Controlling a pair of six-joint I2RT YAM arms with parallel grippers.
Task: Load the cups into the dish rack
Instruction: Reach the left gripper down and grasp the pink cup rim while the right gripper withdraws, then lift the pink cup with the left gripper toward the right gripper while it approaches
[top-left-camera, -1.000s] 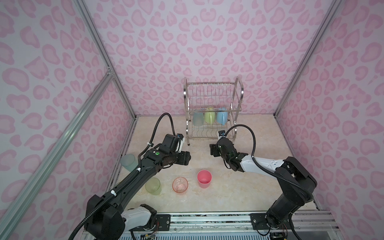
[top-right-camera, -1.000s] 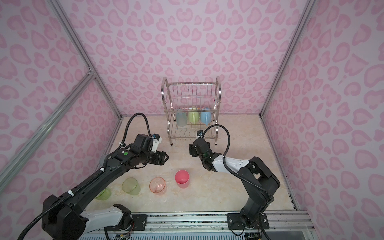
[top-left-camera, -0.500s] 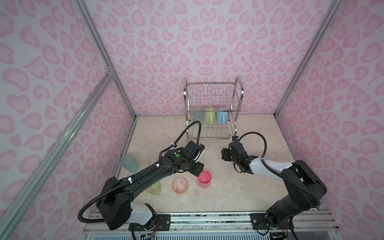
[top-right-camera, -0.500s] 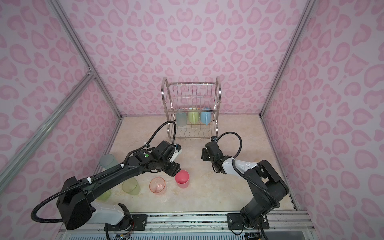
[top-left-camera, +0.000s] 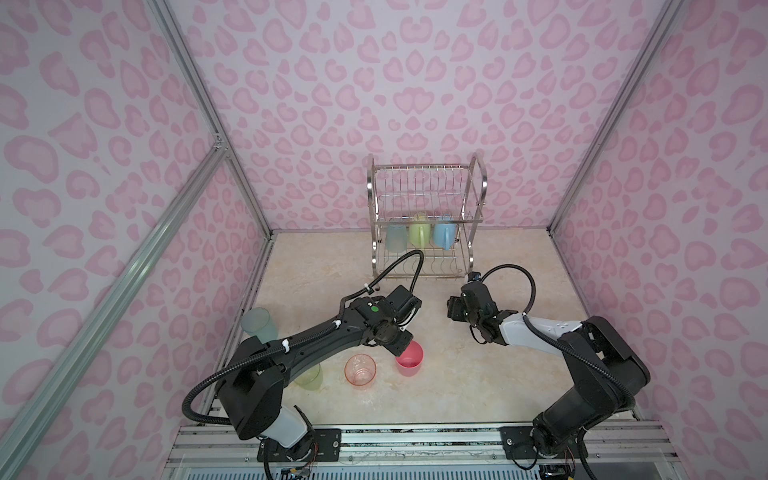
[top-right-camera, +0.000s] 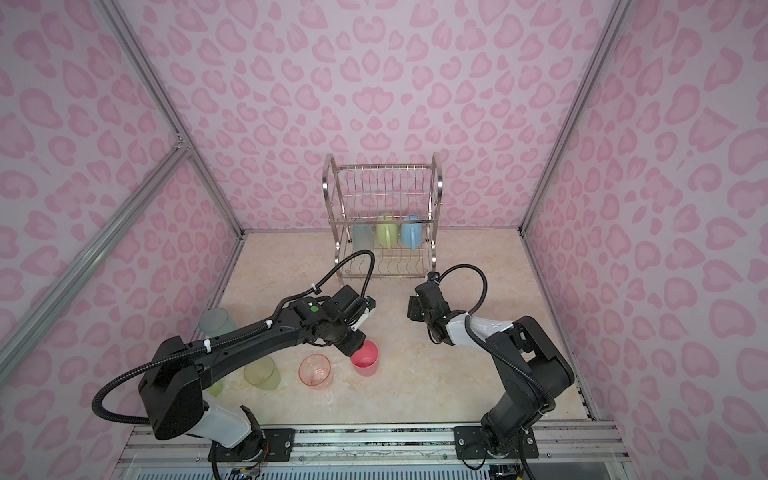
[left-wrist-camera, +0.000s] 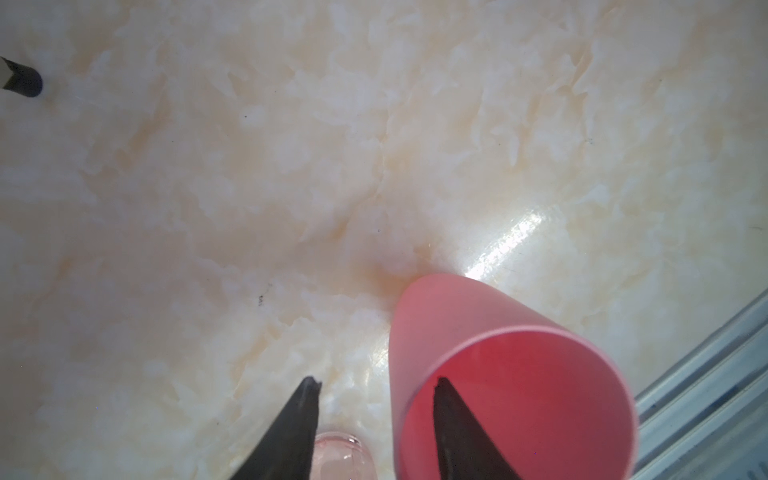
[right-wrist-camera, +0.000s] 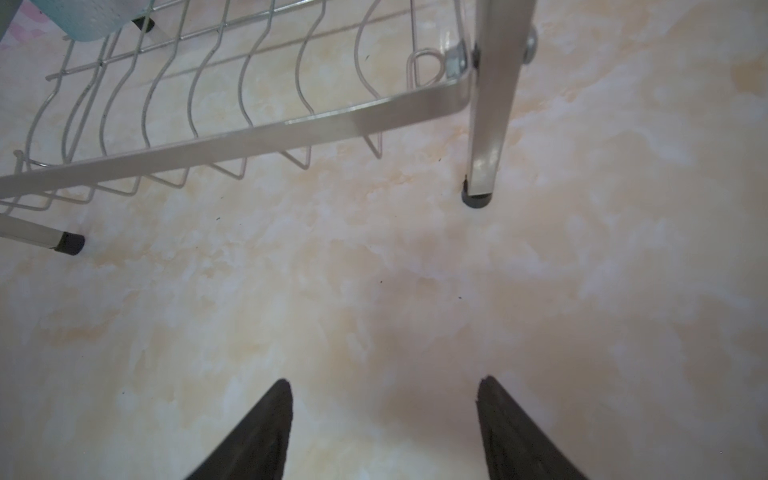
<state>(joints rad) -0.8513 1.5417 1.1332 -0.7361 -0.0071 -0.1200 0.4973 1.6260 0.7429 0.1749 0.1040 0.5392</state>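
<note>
Straddle of the rim of the pink tumbler (left-wrist-camera: 457, 307), upright on the surface (left-wrist-camera: 249, 166), by the left jaws, parted and not clenched, is shown only in the left wrist view. The right jaws are held released near a dish rack (right-wrist-camera: 291, 129) leg. Three cups (top-left-camera: 417, 236) are seen racked in both top views.

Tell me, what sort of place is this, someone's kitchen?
Likely a staged robot test booth, not a kitchen. Pink patterned panels on metal framing box in a marble-look tabletop, two robot arms are bolted to a rail at its front, and the only props are a dish rack and plastic cups.
</note>
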